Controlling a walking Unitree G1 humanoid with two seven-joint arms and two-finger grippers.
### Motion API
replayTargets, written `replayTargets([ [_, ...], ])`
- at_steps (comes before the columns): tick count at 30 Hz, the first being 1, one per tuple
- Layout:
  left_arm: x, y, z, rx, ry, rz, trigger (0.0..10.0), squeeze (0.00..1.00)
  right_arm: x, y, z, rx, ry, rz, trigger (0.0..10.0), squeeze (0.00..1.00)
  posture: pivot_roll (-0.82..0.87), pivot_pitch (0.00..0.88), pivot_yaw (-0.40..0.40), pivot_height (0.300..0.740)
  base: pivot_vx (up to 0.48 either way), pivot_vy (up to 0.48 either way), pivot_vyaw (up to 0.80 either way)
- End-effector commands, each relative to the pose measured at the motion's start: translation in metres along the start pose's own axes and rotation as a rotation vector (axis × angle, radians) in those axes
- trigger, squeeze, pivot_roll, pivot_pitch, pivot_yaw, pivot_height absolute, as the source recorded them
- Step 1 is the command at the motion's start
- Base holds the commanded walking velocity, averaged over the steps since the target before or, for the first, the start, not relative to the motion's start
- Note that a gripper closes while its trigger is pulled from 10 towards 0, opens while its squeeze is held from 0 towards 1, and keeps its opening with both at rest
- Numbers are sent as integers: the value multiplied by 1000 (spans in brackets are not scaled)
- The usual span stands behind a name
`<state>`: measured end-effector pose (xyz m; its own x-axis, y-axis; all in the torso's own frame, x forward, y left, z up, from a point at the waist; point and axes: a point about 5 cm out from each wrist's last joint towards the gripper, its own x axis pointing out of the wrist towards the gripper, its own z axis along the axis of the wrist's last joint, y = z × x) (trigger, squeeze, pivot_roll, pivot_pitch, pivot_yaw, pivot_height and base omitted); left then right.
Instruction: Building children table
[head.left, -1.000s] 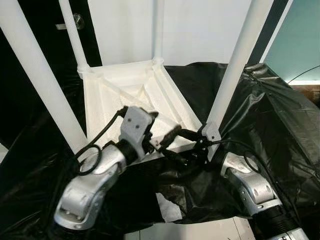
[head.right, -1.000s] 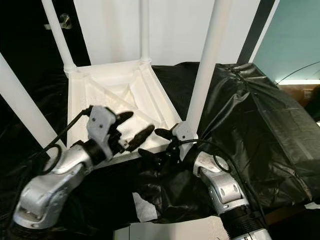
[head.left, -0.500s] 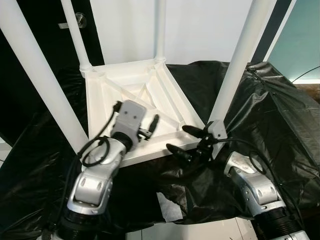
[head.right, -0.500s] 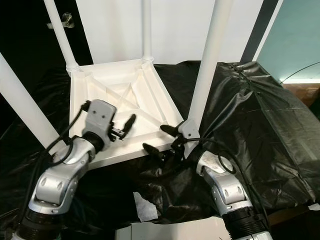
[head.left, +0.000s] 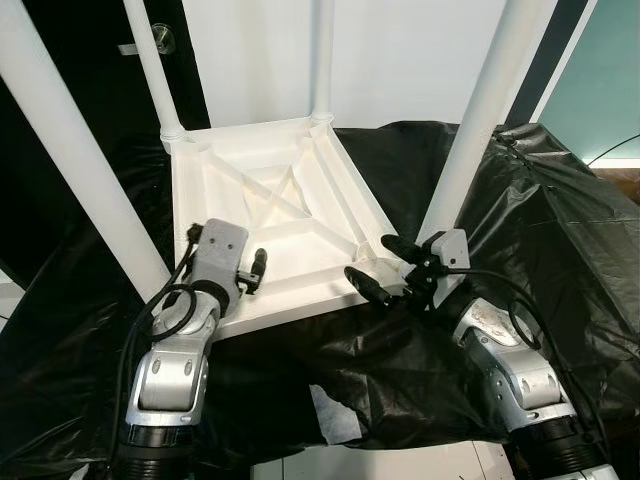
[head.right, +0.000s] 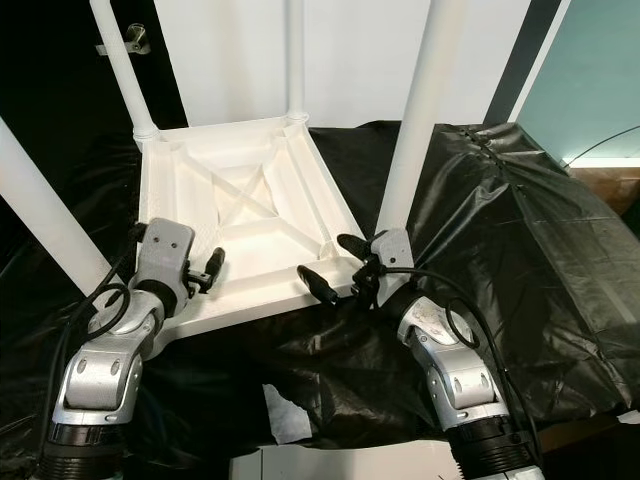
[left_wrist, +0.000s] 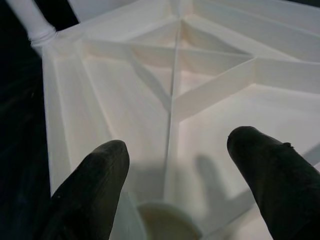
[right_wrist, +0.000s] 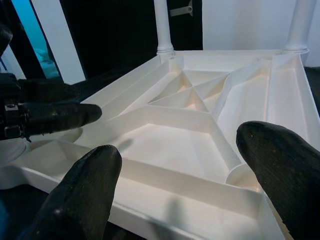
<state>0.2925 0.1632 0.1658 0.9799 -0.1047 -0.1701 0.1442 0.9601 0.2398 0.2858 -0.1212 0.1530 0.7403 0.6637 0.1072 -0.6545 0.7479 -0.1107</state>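
An upturned white table (head.left: 280, 215) rests on black sheeting (head.left: 560, 230), ribbed underside up, four legs (head.left: 480, 120) rising out of frame. The left gripper (head.left: 255, 272) hovers at the near left corner, fingers spread; the left wrist view shows a round socket (left_wrist: 167, 222) between its fingertips (left_wrist: 92, 185). The right gripper (head.left: 382, 268) sits at the near right corner, fingers wide apart, straddling the near rim. The right wrist view shows diagonal ribs (right_wrist: 200, 97) and the left gripper's finger (right_wrist: 55, 117). A white scrap (head.left: 335, 410) lies near, partly tucked under the sheeting.
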Motion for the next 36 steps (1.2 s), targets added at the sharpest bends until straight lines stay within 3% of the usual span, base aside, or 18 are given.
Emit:
replayTargets([
  [1, -6, 31, -13, 25, 62, 390, 10000, 0, -1, -9, -1, 7, 1, -35, 10000, 910, 54, 0, -42, 740, 0, 0, 0],
  [5, -10, 48, -21, 32, 96, 433, 10000, 0, 3, -9, -4, 5, 9, -43, 10000, 910, 60, 0, -48, 740, 0, 0, 0],
  [8, -11, 54, -22, 77, 99, 447, 10000, 0, 4, -8, -4, 7, 3, -61, 10000, 910, 67, 0, -52, 740, 0, 0, 0],
  [14, -10, 68, -24, 92, 102, 464, 10000, 0, 7, -3, -8, 24, -2, -117, 10000, 910, 69, 0, -56, 740, 0, 0, 0],
  [18, -5, 78, -20, 117, 74, 450, 10000, 0, 9, 9, -12, 33, 0, -111, 10000, 914, 65, 0, -53, 740, 0, 0, 0],
  [22, 1, 81, -16, 144, 50, 436, 10000, 0, 10, 9, -14, 24, -3, -155, 10000, 914, 59, 0, -49, 740, 0, 0, 0],
  [29, 10, 82, -10, 161, 16, 403, 10000, 0, 6, -8, -14, 18, -8, -330, 10000, 910, 42, 0, -36, 740, 0, 0, 0],
  [36, 19, 71, -5, 154, -8, 341, 10000, 0, 30, -3, -14, 16, -14, -150, 10000, 906, 21, 0, -10, 740, 0, 0, 0],
])
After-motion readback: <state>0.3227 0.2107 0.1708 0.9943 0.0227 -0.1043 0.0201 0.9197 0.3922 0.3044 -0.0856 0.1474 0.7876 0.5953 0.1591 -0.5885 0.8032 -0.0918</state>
